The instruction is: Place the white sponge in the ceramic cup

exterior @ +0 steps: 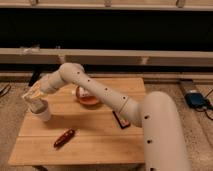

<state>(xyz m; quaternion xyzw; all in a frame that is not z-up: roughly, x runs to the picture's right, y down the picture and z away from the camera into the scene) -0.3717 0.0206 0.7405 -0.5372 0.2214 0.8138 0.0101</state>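
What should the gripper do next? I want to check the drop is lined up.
Probably lower a little and finish releasing. The gripper hangs right over the cup near the table's left edge, with the sponge seemingly at the cup's mouth.
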